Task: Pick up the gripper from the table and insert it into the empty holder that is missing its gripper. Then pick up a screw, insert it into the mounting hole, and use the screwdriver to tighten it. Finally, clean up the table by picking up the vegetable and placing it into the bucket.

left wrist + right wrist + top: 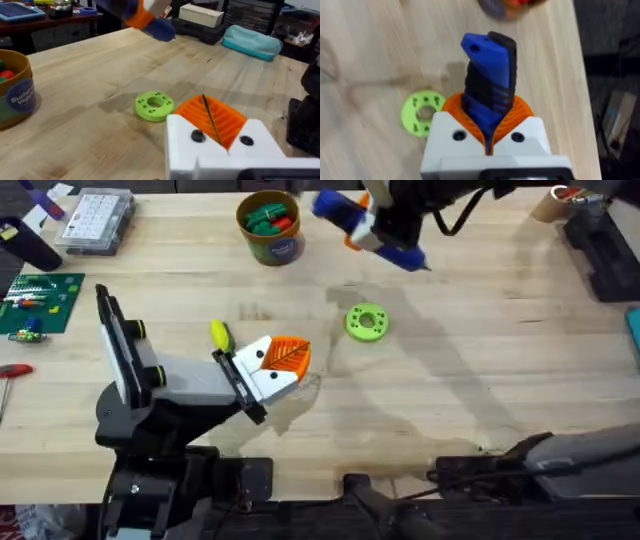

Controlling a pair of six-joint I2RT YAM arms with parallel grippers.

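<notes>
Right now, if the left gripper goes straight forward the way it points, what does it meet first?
Probably the green ring: it lies on the table just ahead of the left gripper. Depth is unclear; the gripper might pass over the flat ring, with bare wood beyond.

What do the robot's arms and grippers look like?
The left gripper and right gripper are white blocks with two dark screw heads and orange ribbed pads. The right arm is black, with a black cable looping beside it.
</notes>
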